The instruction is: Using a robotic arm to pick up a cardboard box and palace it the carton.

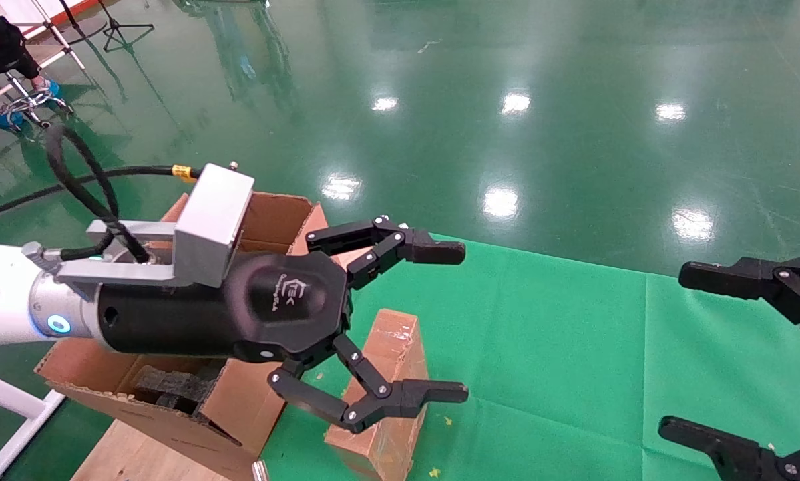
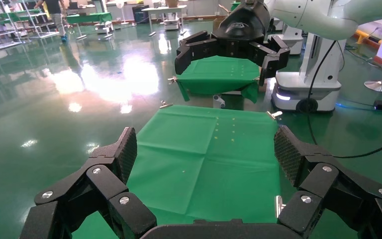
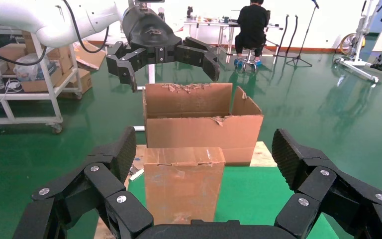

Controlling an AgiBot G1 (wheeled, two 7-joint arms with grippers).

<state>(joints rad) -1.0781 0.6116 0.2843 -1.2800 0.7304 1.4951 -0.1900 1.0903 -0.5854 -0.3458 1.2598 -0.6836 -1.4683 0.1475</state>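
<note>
Head view: left gripper (image 1: 450, 321) spread wide, empty, hovering above cardboard box (image 1: 392, 354). Box lies on green cloth (image 1: 573, 347) just beside carton (image 1: 240, 407) (black foam (image 1: 166, 384) inside, flaps up). Right gripper (image 1: 720, 354) at cloth's right side, well apart from box, also splayed, holding nothing.
</note>
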